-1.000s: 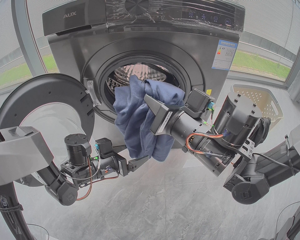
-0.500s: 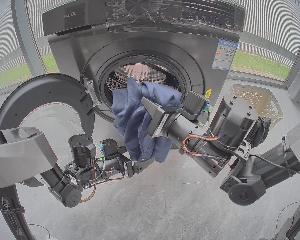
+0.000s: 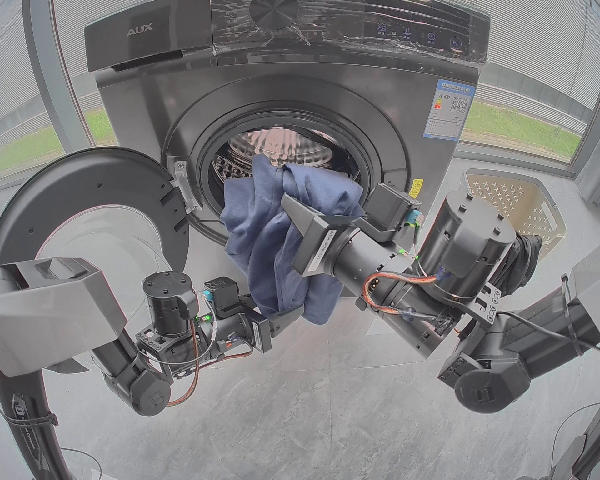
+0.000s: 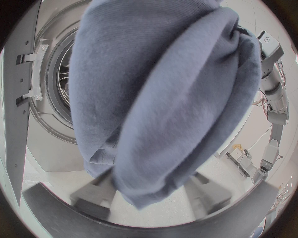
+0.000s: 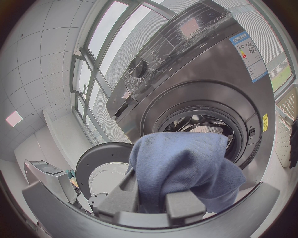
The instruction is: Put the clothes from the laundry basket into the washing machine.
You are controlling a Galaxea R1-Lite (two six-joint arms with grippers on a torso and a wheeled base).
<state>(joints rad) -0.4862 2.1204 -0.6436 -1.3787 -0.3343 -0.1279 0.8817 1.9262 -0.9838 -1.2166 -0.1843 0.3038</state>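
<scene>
The right gripper (image 3: 299, 215) is pinching a bunched blue garment (image 3: 275, 237) at the centre of the head view, its fingers (image 5: 184, 204) pressing together on a fold of the cloth. The garment is hanging in the air just in front of the washing machine's round opening, its top edge overlapping the lower part of the drum (image 3: 281, 147) and its loose end drooping toward the floor.

Below it, left of centre, the left gripper (image 3: 289, 315) is sitting with its fingers (image 4: 93, 198) spread wide. We are seeing the garment's lower end dangling between them, and one fingertip is touching the hem without clamping it.

Behind both arms the grey washing machine (image 3: 156, 106) is filling the upper half of the frame. Its door (image 3: 94, 187) is standing swung open at the left, and clear film (image 3: 350, 25) is wrapping the control panel along the top. A blue label (image 3: 449, 109) is showing at the upper right of the machine's front.

A beige laundry basket (image 3: 519, 194) is standing on the floor at the right edge, beside the machine. The floor (image 3: 312, 406) is a pale grey, marble-veined surface running across the bottom of the frame. Tall windows (image 3: 531, 81) are lining the room behind the machine, with green grass (image 3: 525, 128) showing outside, and white ceiling tiles (image 5: 37, 46) are appearing in the right wrist view.
</scene>
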